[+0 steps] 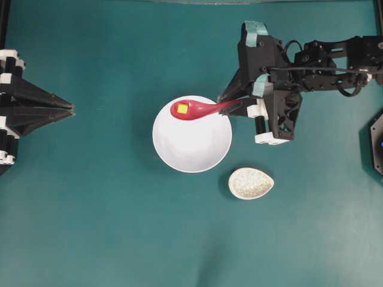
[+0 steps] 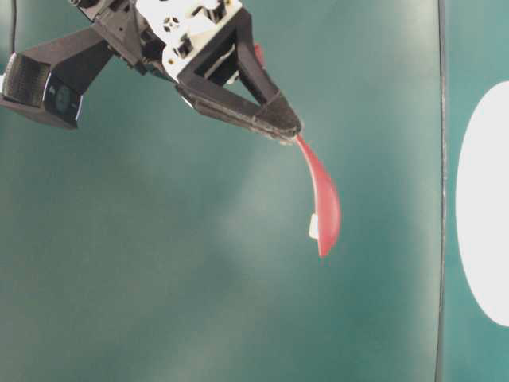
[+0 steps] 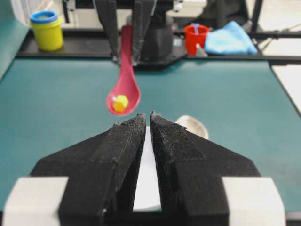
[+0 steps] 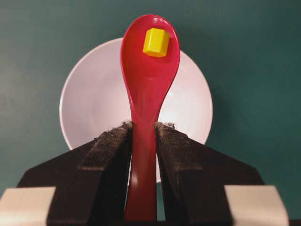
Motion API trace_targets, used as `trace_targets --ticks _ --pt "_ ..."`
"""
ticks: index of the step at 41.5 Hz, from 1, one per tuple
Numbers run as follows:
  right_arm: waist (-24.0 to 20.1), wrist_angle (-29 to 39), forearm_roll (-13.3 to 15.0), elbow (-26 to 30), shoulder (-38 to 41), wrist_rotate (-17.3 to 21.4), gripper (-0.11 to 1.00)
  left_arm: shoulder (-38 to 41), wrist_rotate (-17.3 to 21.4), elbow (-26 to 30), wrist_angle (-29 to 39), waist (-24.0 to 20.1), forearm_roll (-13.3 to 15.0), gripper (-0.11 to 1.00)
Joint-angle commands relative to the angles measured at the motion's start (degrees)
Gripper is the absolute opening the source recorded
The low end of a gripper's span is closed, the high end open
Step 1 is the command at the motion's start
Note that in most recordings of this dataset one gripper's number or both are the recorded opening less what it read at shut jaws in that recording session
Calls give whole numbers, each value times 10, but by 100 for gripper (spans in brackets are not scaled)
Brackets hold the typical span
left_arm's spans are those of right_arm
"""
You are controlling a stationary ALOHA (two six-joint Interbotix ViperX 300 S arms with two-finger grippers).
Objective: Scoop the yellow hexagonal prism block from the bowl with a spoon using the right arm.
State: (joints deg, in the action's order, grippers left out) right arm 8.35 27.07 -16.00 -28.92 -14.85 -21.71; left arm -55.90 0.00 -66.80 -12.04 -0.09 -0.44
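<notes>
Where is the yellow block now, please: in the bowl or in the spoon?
In the spoon: the block sits in its scoop, above the bowl.

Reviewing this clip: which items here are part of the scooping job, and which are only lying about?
Part of the job:
- yellow block, lying in the spoon's scoop
- red spoon, handle clamped in the right gripper
- white bowl, under the spoon

Lying about:
- speckled spoon rest, beside the bowl
- left gripper, shut, holding nothing
- yellow tub, red cup and blue cloth beyond the table
</notes>
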Motion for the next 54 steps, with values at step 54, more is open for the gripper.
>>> trace_targets --ticks 54 --pt "-1 -3 -1 9 -14 1 24 5 4 16 5 0 -2 13"
